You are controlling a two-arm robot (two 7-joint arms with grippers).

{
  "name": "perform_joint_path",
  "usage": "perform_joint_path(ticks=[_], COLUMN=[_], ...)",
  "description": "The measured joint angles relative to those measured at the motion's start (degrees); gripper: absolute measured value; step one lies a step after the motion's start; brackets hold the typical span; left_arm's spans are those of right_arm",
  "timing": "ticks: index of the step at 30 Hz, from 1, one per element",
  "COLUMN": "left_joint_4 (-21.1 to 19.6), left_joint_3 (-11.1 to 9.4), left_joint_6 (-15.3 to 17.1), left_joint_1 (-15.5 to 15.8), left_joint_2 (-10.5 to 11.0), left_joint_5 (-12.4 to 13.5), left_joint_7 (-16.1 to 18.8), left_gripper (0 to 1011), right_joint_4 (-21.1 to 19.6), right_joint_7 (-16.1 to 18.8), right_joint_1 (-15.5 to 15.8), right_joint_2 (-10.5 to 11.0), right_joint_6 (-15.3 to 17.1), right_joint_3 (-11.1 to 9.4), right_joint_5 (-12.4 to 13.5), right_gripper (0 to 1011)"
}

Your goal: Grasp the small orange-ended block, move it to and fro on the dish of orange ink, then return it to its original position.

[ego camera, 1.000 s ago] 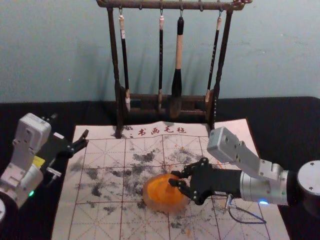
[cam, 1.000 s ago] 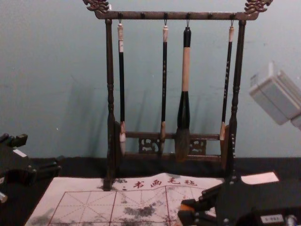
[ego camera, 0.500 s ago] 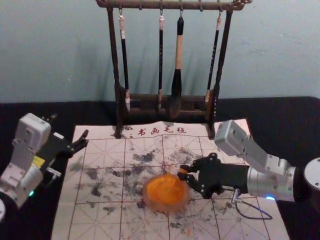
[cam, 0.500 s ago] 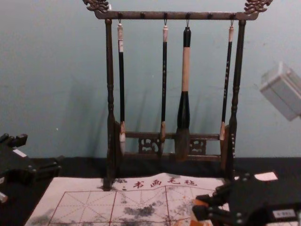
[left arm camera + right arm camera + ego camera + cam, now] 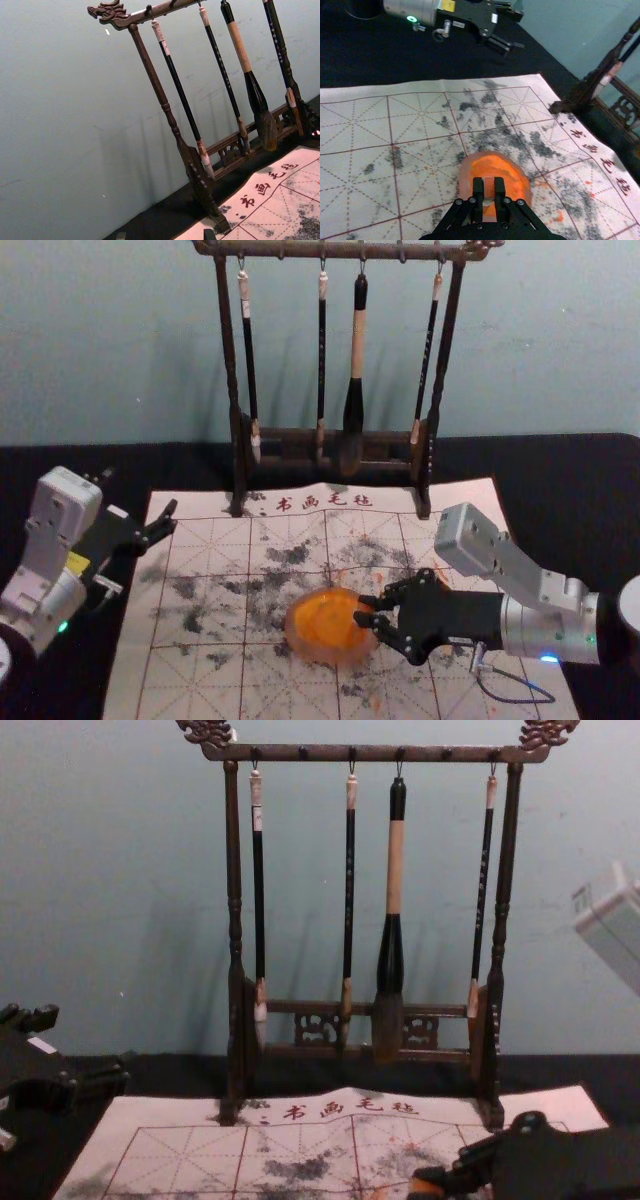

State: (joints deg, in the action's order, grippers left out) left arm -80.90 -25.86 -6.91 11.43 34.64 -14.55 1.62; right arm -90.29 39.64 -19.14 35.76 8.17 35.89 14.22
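My right claw (image 5: 360,610) is pinching the small pale block with an orange end (image 5: 489,190) between both fingers, at the right-hand edge of the round translucent dish of orange ink (image 5: 298,642). Side-on pinch makes sense: fingers flank the block, so the inked end should be free to work. Whether it touches the ink, can't tell. Dish sits on the white gridded felt mat (image 5: 200,680), within easy reach of this arm. Left claw (image 5: 140,492) is idle at the mat's left edge, fingers spread, out of the stroke path. My read: mid-inking; next is more to-and-fro, or the return. Pressing too hard near the rim could slide the dish or twist the block.
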Motion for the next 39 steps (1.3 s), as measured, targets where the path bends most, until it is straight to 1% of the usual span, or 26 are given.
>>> perform_joint_path(ticks=[7,20,23,33,39], left_joint_4=[0.0,0.0,0.0,0.0,0.0], left_joint_3=[0.0,0.0,0.0,0.0,0.0], left_joint_6=[0.0,0.0,0.0,0.0,0.0], left_joint_1=[0.0,0.0,0.0,0.0,0.0], left_joint_2=[0.0,0.0,0.0,0.0,0.0], left_joint_5=[0.0,0.0,0.0,0.0,0.0], left_joint_7=[0.0,0.0,0.0,0.0,0.0], left_gripper=[1001,1001,1001,1001,1001], right_joint_4=[0.0,1.8,2.7,5.4,6.3], right_joint_7=[0.2,0.6,0.6,0.4,0.0], right_joint_1=[-0.3,-2.4,-3.2,-5.0,-5.5], right_joint_2=[-0.4,-2.3,-2.9,-4.5,-4.9], right_joint_6=[-0.1,0.0,0.1,0.4,0.5], right_joint_3=[0.8,2.6,3.0,3.3,3.1], right_joint_5=[-0.1,-1.1,-1.4,-1.7,-1.7], right_gripper=[106,107,106,106,106])
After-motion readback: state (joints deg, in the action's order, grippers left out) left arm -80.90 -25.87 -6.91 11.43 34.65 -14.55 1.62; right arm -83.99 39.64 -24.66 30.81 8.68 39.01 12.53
